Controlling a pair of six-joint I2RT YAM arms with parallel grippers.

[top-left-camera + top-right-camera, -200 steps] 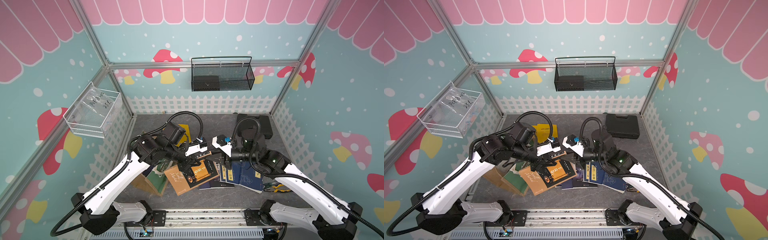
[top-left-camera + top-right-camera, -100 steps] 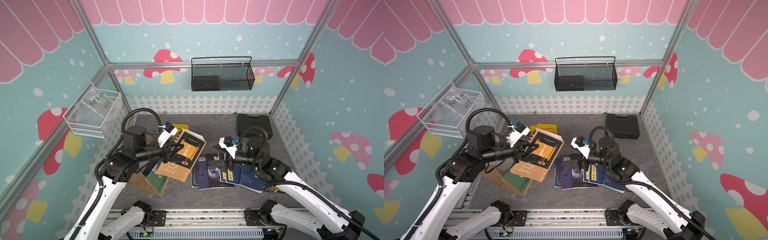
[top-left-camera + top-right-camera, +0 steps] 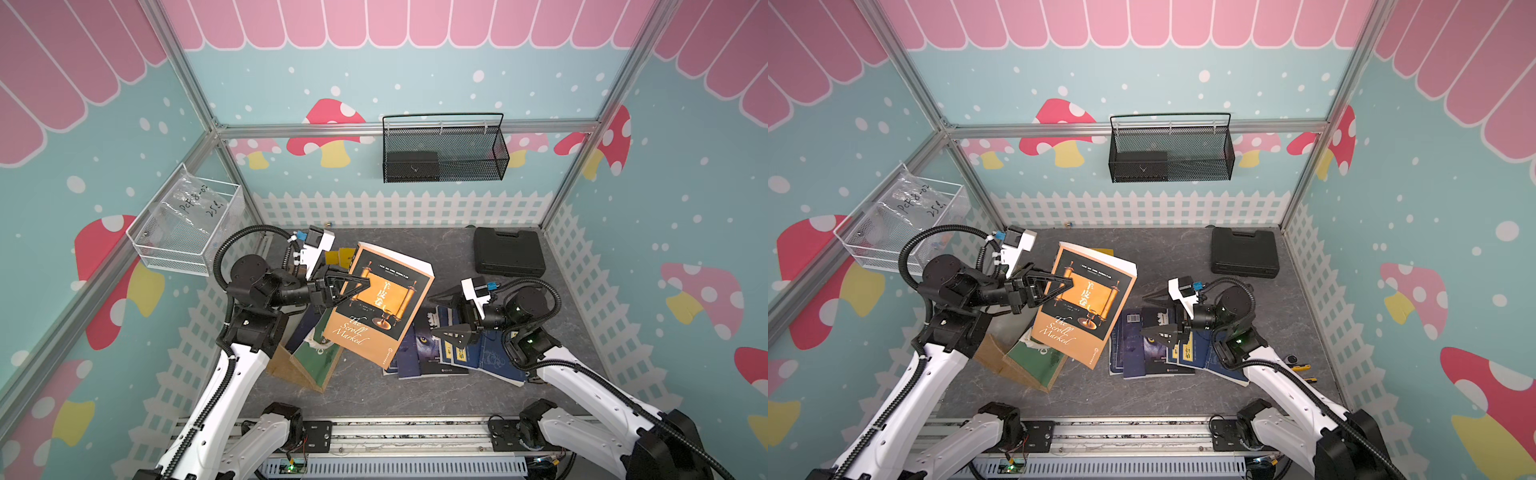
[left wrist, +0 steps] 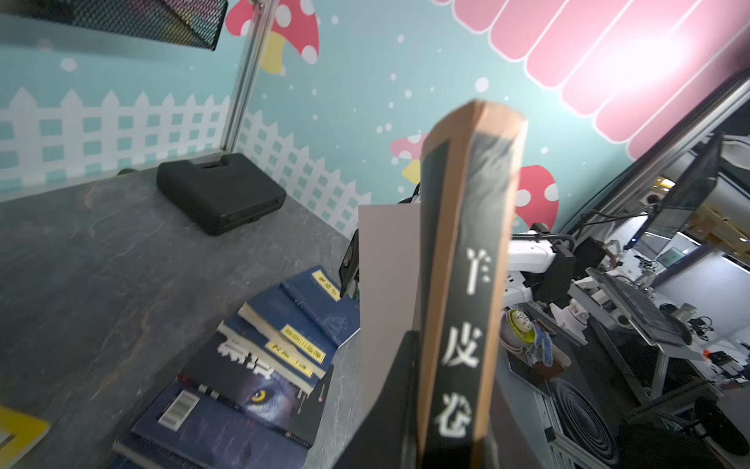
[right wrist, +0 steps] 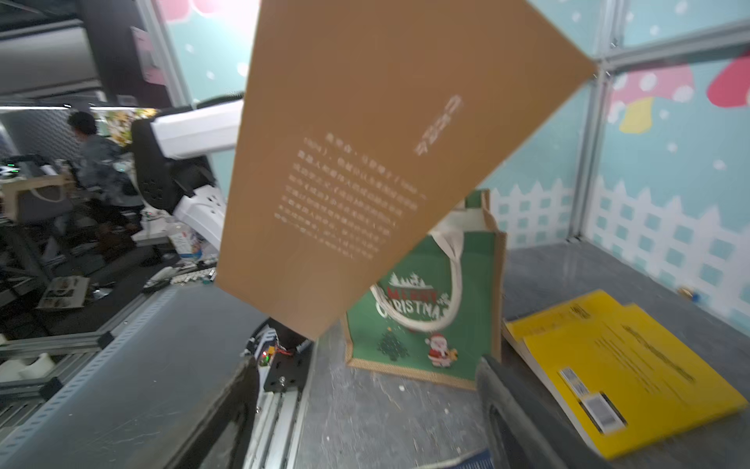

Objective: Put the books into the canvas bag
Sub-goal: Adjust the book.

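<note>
We see the left pincer (image 3: 360, 286) pinching the dark brown book (image 3: 380, 305) at its spine edge and holding it clear of the counter (image 3: 415, 399). In both top views its gold-panel cover faces up. Its long axis runs from about 1 o'clock down to 7 o'clock, title end lowest. That low end hangs above the canvas bag (image 3: 307, 365), which stands at roughly 8 o'clock on the counter with its mouth upward. The right pincer (image 3: 433, 316) is spread wide with nothing between its jaws, and it hovers over the navy books (image 3: 457, 355) and the wolf-eye book (image 3: 419, 340) fanned flat near 5 o'clock. Two yellow books (image 5: 625, 365) lie flat beyond the bag. The black case (image 3: 509, 251) sits at 2 o'clock.
</note>
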